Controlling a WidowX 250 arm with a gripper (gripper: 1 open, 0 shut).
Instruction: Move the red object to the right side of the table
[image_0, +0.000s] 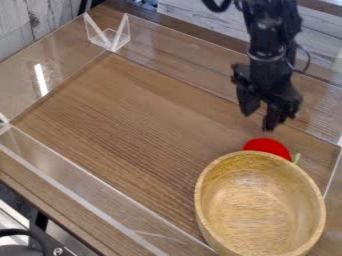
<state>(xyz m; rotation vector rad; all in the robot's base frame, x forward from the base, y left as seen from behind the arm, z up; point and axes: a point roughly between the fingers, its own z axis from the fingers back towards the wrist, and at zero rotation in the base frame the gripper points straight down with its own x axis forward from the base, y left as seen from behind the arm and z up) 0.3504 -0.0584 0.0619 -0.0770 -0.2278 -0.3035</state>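
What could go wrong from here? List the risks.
1. The red fruit is rounded and lies free on the table, right against the bowl rim; it could roll.
2. The gripper hangs just above the fruit with fingers apart; a downward move could knock it.
3. The clear wall stands close on the right.

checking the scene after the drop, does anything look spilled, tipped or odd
Nothing stands out. The small matte red toy fruit lies intact on the brown wood-grain table, behind the upright light wooden bowl; the black gripper hangs open above it.
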